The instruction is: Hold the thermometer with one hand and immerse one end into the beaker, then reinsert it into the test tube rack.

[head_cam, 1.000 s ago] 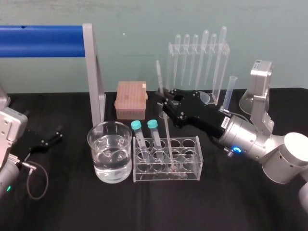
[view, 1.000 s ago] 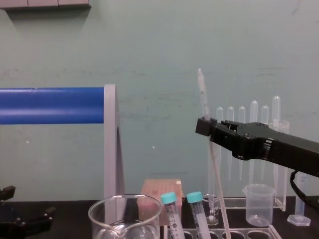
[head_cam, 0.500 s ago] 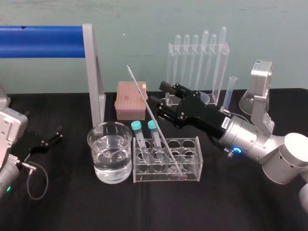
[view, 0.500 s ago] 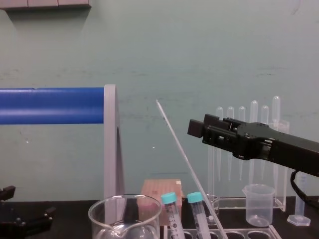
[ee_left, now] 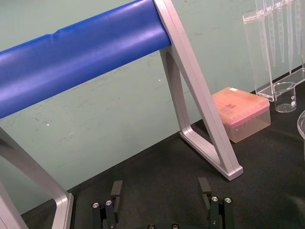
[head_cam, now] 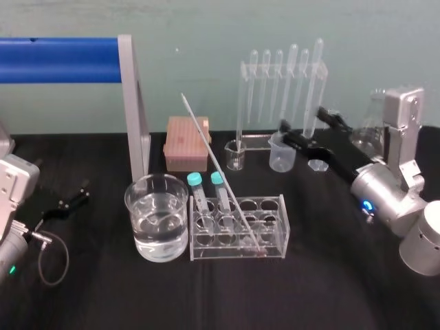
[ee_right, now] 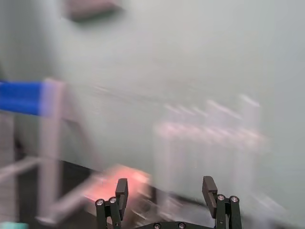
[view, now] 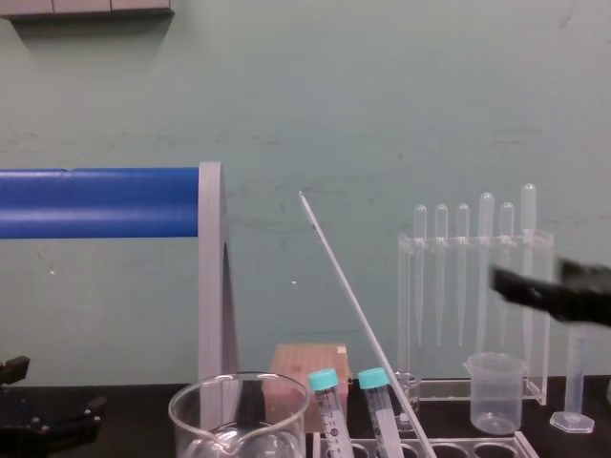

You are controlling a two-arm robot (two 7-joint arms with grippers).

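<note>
Left gripper (head_cam: pixel 81 191) parked far left, fingers apart; beaker (head_cam: pixel 137 220) holds water. Thermometer (head_cam: pixel 216 168) leans unheld in test tube rack (head_cam: pixel 275 237), red tip down. The steep lean could let it slide out. Right gripper (head_cam: pixel 302 124) spread, empty, by pipette stand (head_cam: pixel 282 69).

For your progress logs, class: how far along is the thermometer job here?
Looks done: the thermometer stands leaning in the test tube rack, red tip down, nothing gripping it. In hand: nothing; the right gripper is open, off by the pipette stand, and the left gripper sits open at far left. Left: apparently nothing; whether it was dipped in the beaker cannot be told.
</note>
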